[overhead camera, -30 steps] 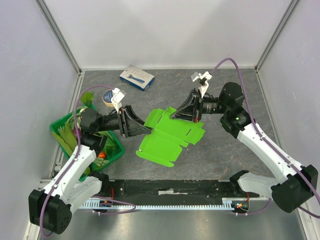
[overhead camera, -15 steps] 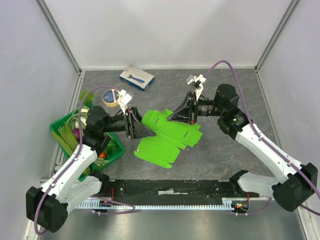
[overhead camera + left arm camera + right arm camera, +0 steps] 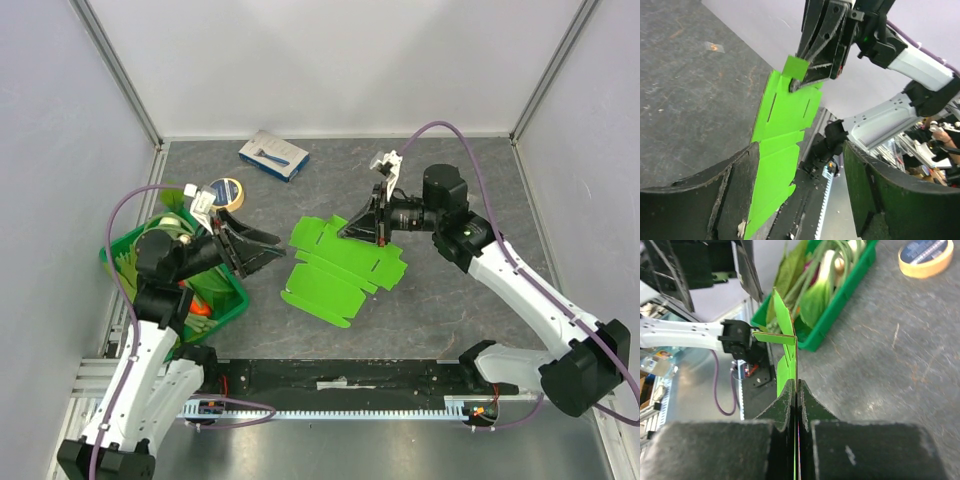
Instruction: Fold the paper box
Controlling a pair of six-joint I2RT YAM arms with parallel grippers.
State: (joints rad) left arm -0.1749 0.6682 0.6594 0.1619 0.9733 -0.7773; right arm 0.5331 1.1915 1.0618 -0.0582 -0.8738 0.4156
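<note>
Between the jaws of the right gripper (image 3: 796,390) sits one edge of the box (image 3: 340,270). They are pressed together on the thin card, which runs edge-on away from them, with a small tab (image 3: 774,338) sticking out sideways further along. Past that clamp the sheet runs about level toward the left gripper (image 3: 272,250). Its jaws stand wide apart and hold nothing, their tips just short of the box, the card lined up in the gap ahead. Behind the left jaws lies the crate (image 3: 228,308).

The step in hand looks like getting a second grip on the sheet so a panel can be turned up. To do it well, the right clamp should hold firm while the left jaws slide over a side panel, close to a crease rather than mid-panel, and shut squarely. Card this thin will likely buckle if pulled against the other grip, so the fold should swing about the crease, not drag.

Some things are hard to judge. Whether the box's free end sags a little is unclear, since the left gripper blocks it in its own view. Nor can I tell how deep the right jaws bite, or where the creases run, as the right wrist sees the card only edge-on.
</note>
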